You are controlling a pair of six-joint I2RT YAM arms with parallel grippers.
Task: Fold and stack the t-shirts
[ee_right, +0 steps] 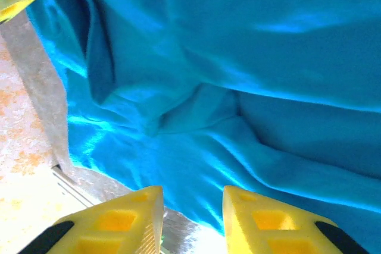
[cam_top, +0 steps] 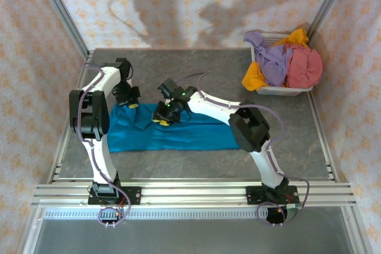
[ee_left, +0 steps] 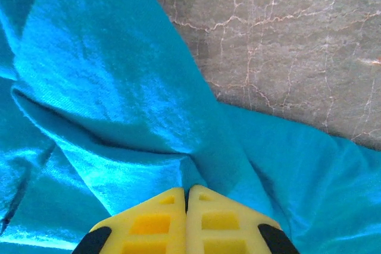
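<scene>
Basket (cam_top: 280, 91) at the counter's (cam_top: 238, 165) far right corner holds bunched t-shirts (cam_top: 286, 66), lavender, orange-yellow and red, well apart from the teal t-shirt (cam_top: 178, 136) lying between the arms. The left gripper (ee_left: 187, 193) is pinched shut on a teal fold. The right gripper (ee_right: 191, 206) hangs partly open over the cloth, empty, its arm (cam_top: 250, 129) covering the shirt's right edge.

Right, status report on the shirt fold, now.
Left gripper shut, pinching the teal t-shirt. Right gripper open just over it. Shirt laid out, rumpled at left. Other t-shirts in the basket, far right.
</scene>
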